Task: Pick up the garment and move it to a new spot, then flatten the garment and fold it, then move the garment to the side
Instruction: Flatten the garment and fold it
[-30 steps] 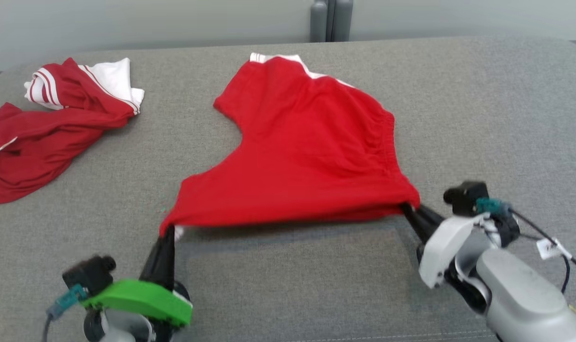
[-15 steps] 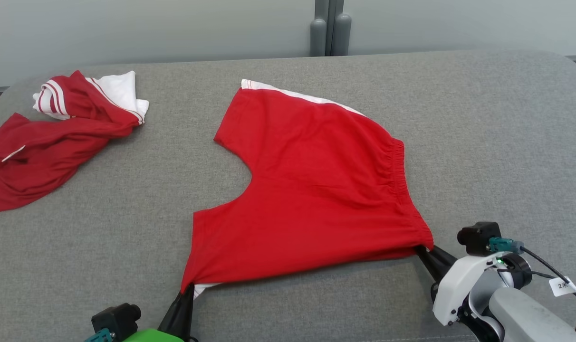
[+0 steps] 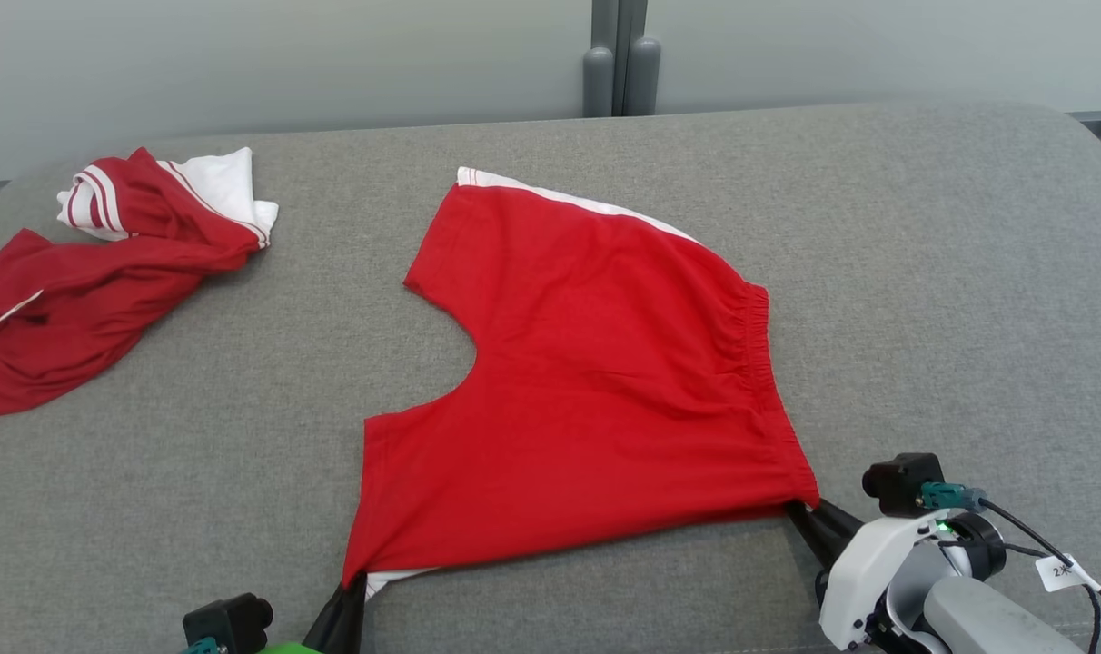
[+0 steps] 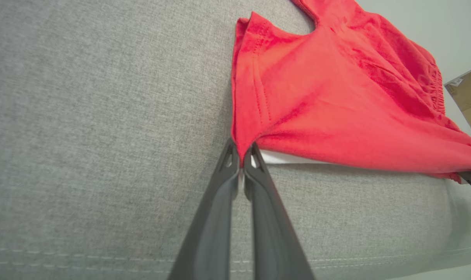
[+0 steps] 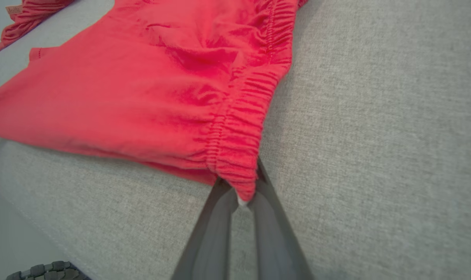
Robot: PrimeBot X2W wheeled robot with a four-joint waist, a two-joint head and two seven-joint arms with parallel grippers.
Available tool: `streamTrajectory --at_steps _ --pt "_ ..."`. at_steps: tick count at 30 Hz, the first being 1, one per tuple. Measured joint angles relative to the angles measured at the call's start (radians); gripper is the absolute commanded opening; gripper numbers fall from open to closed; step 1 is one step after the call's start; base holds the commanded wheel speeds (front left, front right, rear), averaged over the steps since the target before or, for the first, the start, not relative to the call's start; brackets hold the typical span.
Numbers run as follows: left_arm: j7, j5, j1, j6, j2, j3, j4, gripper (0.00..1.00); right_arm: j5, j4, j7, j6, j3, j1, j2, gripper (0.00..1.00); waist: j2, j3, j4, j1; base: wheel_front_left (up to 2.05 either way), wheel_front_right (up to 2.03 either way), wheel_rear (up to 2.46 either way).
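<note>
Far left: a crumpled dark red and white cloth heap is lying on the grey fabric-covered tabletop, well apart from my work, and I am leaving it alone
Left gripper: the left gripper is sitting at the near edge, its two dark fingers pressed tight together on the near-left leg-hem corner of the bright red cotton shorts; a sliver of white lining is peeking out just beside the tips
Garment: the shorts are lying spread over the middle of the tabletop, one leg pointing away from me with a white side stripe along its far edge, and the gathered elastic waistband running down the right side
Right gripper: the right gripper is pinching narrow on the near end of that waistband
Step in hand: I am reading this as the flattening, with the near edge drawn taut between my two grips and only soft wrinkles showing by the waistband
Next move: I am judging that both corners are needing to settle onto the tabletop before I let go, gently, so the cloth is not dragging; then I am looking at fresh grips for folding one leg over the other
</note>
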Motion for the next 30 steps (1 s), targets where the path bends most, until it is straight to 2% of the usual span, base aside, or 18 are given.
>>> streamTrajectory --at_steps 1,2,3,4,6,7,18,24,30 --pt "0.0 0.0 -0.001 0.0 0.0 0.0 0.004 0.0 -0.001 0.003 0.0 0.0 0.0 0.0 0.002 0.31 0.0 -0.001 -0.001 0.0 0.0 0.0 0.0" --pt "0.0 0.0 -0.002 0.0 -0.001 -0.001 0.01 0.0 -0.001 0.007 -0.008 0.0 -0.002 0.0 0.005 0.43 0.0 -0.002 -0.002 0.0 0.0 0.0 0.0" --pt "0.0 0.001 -0.004 0.0 -0.001 -0.001 0.016 0.01 -0.001 0.009 -0.014 0.0 -0.004 0.0 0.008 1.0 0.0 -0.003 -0.004 0.0 0.0 0.0 0.0" --pt "0.0 0.005 -0.005 0.0 -0.002 -0.001 0.021 0.25 -0.001 0.01 -0.017 0.0 -0.005 0.0 0.012 1.0 0.0 -0.004 -0.005 0.0 0.0 0.0 0.0" --pt "0.0 0.007 -0.005 0.0 -0.001 -0.001 0.026 0.87 -0.001 0.012 -0.023 0.0 -0.008 0.002 0.017 1.0 0.0 -0.006 -0.008 0.0 0.0 0.0 0.0" --pt "-0.001 0.007 -0.006 0.0 -0.001 0.0 0.026 1.0 -0.001 0.013 -0.026 0.0 -0.009 0.004 0.017 1.0 0.0 -0.007 -0.009 0.0 0.0 0.0 0.0" --pt "-0.006 0.034 0.018 0.0 0.048 0.025 -0.01 1.0 -0.025 -0.011 -0.052 -0.003 -0.023 0.062 -0.024 1.0 0.0 -0.019 -0.036 0.0 0.0 0.0 0.0" --pt "-0.024 0.045 0.024 0.001 0.05 0.08 -0.082 1.0 -0.039 -0.053 -0.053 -0.029 -0.04 0.094 -0.062 1.0 0.0 -0.033 -0.055 0.0 0.0 0.0 0.0" --pt "-0.029 0.085 0.011 0.004 0.031 0.103 -0.164 1.0 -0.073 -0.136 -0.061 -0.061 -0.088 0.045 -0.072 1.0 0.0 -0.053 -0.078 0.0 0.0 0.0 0.0"
